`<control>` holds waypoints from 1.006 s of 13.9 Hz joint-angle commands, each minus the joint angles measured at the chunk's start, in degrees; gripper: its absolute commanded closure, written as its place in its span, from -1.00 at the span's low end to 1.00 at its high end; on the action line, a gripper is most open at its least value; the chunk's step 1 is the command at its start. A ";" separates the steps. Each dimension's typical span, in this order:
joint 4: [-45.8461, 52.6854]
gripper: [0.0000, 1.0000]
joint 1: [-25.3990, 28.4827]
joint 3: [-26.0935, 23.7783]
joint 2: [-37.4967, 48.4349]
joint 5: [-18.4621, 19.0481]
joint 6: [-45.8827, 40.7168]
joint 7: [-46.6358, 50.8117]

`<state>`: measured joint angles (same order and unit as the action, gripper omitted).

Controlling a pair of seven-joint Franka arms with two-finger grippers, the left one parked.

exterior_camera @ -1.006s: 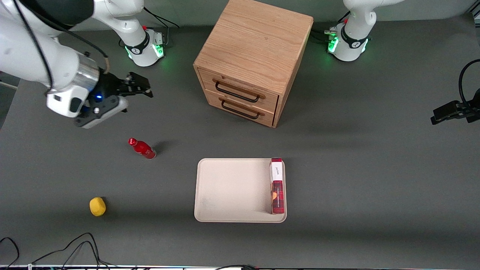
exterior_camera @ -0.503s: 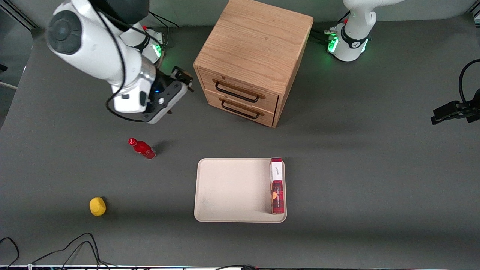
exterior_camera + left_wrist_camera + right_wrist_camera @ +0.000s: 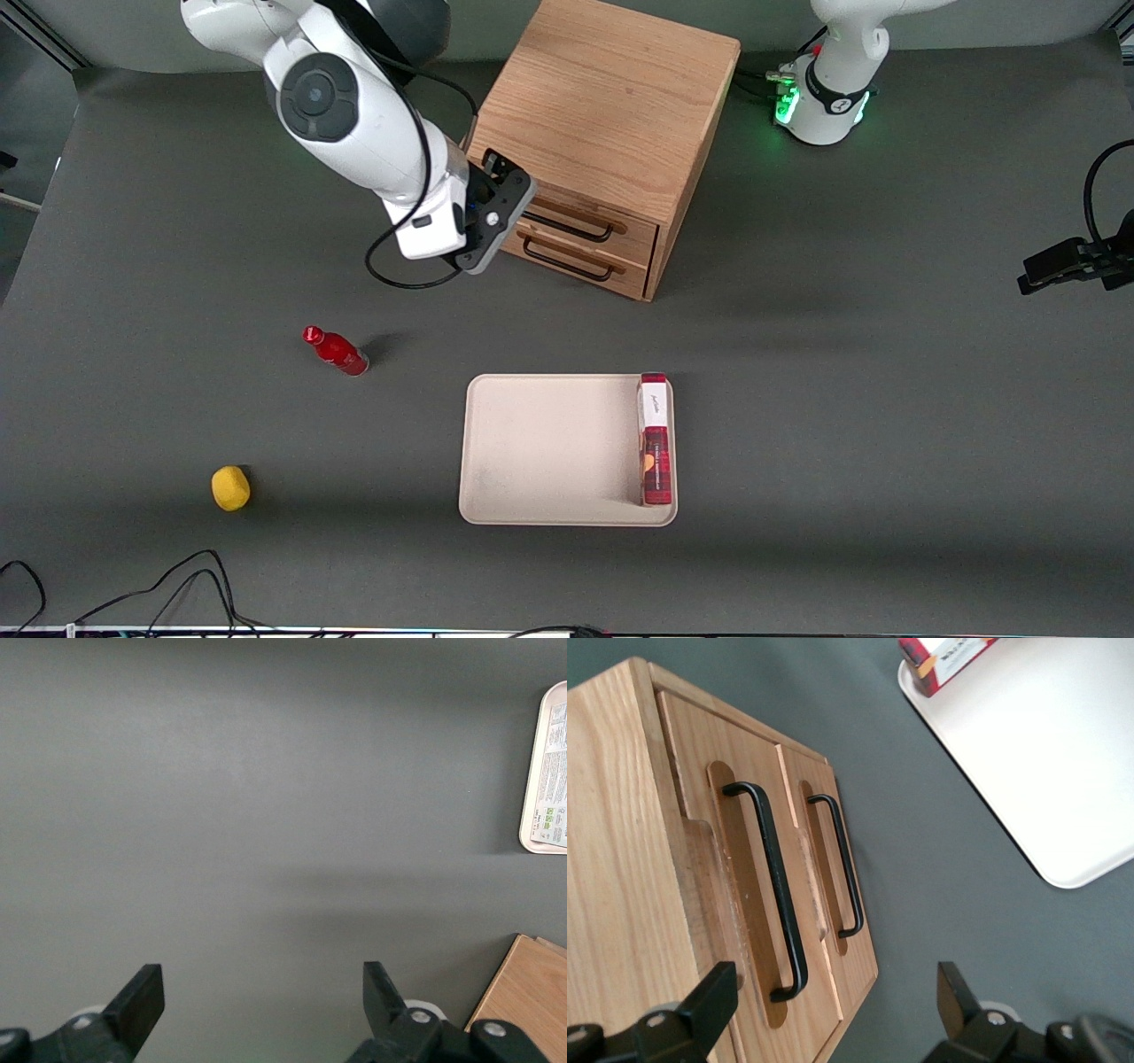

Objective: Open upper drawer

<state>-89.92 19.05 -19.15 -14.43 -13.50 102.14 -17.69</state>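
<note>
**Item: upper drawer** [image 3: 611, 218] [image 3: 735, 895]. Shallow light-oak front with a black wire handle [image 3: 567, 228] under a wooden lip. It is the topmost of two in the oak cabinet [image 3: 602, 97] and sits shut, flush with the matching lower drawer [image 3: 580, 268] [image 3: 799, 771]. The cabinet stands in the upper middle of the front frame, turned at an angle on the dark grey desk [image 3: 842, 399].

**Claw** [image 3: 498, 170] [image 3: 833, 1001]. Black, two-fingered, on the white working arm. It is released, with its fingers [image 3: 713, 1001] spread wide. It hangs in front of the upper drawer at the handle's end toward the working arm. No contact with the handle is seen, and the arm's wrist hides that end of the drawer front in the front view.

**Surroundings.**
- Cream rectangular tray [image 3: 549, 452] [image 3: 1063, 753], middle of the front frame, nearer the camera than the cabinet and well apart from it.
- Red and white carton [image 3: 655, 443] [image 3: 943, 651], lying in the tray along the edge toward the parked arm.
- Small red bottle [image 3: 337, 352], lying tilted on the desk, toward the working arm's end.
- Yellow rounded lump [image 3: 230, 488], nearer the camera than the bottle.
- Black cables [image 3: 177, 585], at the lower edge of the frame.

**Room.** A strip of bare desk lies between the drawer fronts and the tray. The desk's nearest edge runs along the bottom of the frame.
</note>
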 commanded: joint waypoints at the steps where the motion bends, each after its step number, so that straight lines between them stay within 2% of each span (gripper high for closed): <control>1: -1.74 -1.00 1.33 -0.45 -1.12 0.23 3.32 -2.44; 14: -8.33 -1.00 3.01 -1.41 -2.71 2.51 13.51 -2.53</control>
<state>-96.97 21.49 -20.76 -17.09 -12.07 113.55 -19.27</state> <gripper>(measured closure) 0.000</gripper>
